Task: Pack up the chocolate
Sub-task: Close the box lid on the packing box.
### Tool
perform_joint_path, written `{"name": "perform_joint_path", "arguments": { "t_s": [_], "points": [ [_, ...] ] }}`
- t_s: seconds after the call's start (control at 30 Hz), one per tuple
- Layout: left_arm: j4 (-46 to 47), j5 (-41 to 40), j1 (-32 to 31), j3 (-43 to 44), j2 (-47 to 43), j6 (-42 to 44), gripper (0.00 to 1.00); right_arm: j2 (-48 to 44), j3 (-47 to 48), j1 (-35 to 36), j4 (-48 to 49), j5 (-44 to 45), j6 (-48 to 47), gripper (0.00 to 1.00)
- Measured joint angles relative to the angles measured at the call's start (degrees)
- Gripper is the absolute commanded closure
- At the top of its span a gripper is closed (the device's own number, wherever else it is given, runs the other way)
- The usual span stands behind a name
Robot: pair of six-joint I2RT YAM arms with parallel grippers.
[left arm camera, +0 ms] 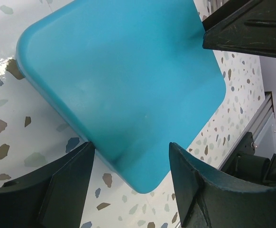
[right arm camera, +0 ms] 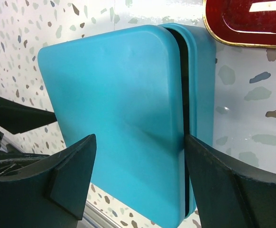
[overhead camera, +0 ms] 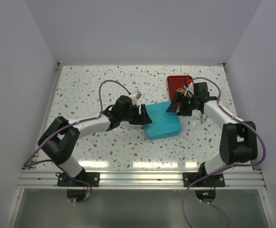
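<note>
While both arms reach out from the metal rail (overhead camera: 138, 178) on the near side of the teal box (overhead camera: 162, 126), a stretch of bare speckled worktop (overhead camera: 105, 152) separates rail and box, so the elbows have room to swing.

The left pincer (left arm camera: 131, 156) sits at the box's left edge with its jaws spread. A corner of the box lies between them, and it does not look clamped. The right pincer (right arm camera: 140, 142) is at the box's far right corner, slightly wider open and straddling the lid (right arm camera: 114, 95). A dark seam beside its finger shows the lid slightly off its base.

No chocolate is visible. It is probably inside the box, though I cannot tell.

The step looks like seating the lid: steady the left edge, nudge the right side until the seam closes evenly, then press flat rather than at a corner.

Just beyond the box's far right corner is the red tray (overhead camera: 178, 81), close to the right pincer, so room there is tight. White walls (overhead camera: 261, 47) stand well beyond the box.
</note>
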Motion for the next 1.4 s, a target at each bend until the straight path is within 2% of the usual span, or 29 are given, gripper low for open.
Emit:
{"name": "perform_joint_path", "arguments": {
  "t_s": [0.83,1.13,1.4],
  "points": [
    [0.0,-0.1,-0.3,0.3,0.2,0.0,0.31,-3.2,0.0,0.0,-3.9,9.1,-4.2,0.23],
    [0.0,-0.7,-0.3,0.3,0.2,0.0,0.31,-4.5,-2.1,0.2,-3.7,9.9,-4.7,0.35],
    [-2.0,-2.0,-0.3,1.2,0.5,0.3,0.32,-4.4,-2.3,1.8,-3.0,9.3,-4.7,0.35]
  ]
}}
